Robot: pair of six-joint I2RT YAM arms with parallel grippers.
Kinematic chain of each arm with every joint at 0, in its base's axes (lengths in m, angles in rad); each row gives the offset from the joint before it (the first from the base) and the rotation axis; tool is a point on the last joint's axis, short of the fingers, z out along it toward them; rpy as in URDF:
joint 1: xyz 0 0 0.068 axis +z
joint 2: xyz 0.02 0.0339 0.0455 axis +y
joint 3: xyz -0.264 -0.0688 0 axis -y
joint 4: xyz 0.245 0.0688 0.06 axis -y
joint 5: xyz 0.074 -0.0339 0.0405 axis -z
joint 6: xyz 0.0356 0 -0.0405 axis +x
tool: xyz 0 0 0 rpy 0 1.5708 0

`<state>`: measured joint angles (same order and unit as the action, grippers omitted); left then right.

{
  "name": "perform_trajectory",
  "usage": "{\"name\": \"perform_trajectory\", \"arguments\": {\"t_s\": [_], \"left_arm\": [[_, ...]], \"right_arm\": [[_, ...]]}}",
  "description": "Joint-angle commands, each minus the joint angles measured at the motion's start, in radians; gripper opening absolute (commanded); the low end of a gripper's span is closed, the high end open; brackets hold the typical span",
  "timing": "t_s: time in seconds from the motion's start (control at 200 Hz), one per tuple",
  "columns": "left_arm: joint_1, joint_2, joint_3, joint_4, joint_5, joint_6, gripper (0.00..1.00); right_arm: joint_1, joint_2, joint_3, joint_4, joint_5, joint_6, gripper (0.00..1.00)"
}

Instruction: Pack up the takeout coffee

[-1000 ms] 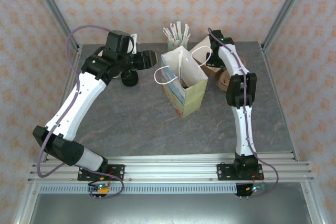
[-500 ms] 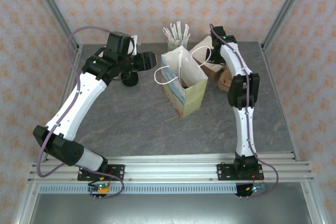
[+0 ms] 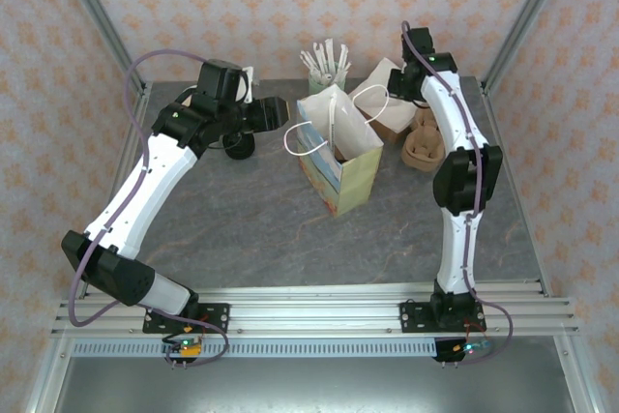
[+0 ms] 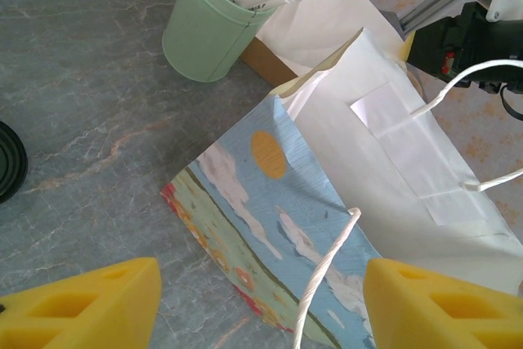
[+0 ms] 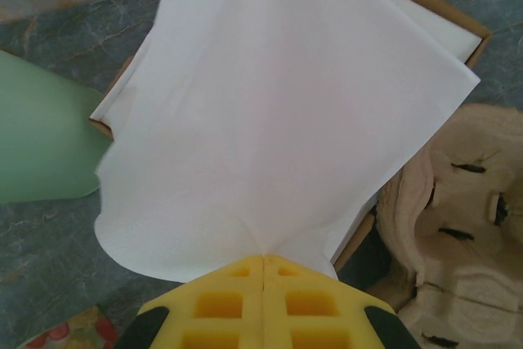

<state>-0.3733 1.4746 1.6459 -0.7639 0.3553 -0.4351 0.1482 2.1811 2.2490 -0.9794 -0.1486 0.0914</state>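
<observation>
Takeout coffee (image 3: 239, 146), black lid up, on table (image 3: 242, 229) left of paper bag (image 3: 340, 169). Since prev frame right arm rose. Right gripper (image 5: 263, 261) pinched shut on white sheet (image 5: 278, 104); left gripper (image 4: 261, 304) jaws wide, empty.

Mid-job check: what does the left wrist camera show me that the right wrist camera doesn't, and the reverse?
Left wrist: the open left gripper facing the paper bag with its open mouth and white handles, plus a black lid at the left edge. Right wrist: the right gripper shut on a white napkin over a brown box, with a pulp cup carrier beside it. Both: the napkin, the box, the green cup of wrapped sticks, and apparently a corner of the bag.
</observation>
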Motion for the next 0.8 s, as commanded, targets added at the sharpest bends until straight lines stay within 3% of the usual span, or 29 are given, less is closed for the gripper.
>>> {"name": "perform_trajectory", "arguments": {"t_s": [0.0, 0.185, 0.571, 0.796], "left_arm": [[-0.004, -0.031, -0.013, 0.001, -0.011, 0.023, 0.67], [-0.004, -0.026, -0.015, 0.006, -0.007, 0.021, 0.67], [-0.004, -0.027, -0.021, 0.009, -0.007, 0.018, 0.67], [-0.004, -0.022, -0.023, 0.011, 0.0, 0.018, 0.67]], "right_arm": [[0.002, -0.015, -0.062, -0.021, -0.039, 0.022, 0.0], [0.002, 0.008, -0.15, 0.014, -0.089, 0.033, 0.0], [0.002, -0.009, -0.16, -0.023, -0.046, -0.006, 0.28], [0.001, -0.026, -0.214, -0.015, -0.004, -0.006, 0.33]]}}
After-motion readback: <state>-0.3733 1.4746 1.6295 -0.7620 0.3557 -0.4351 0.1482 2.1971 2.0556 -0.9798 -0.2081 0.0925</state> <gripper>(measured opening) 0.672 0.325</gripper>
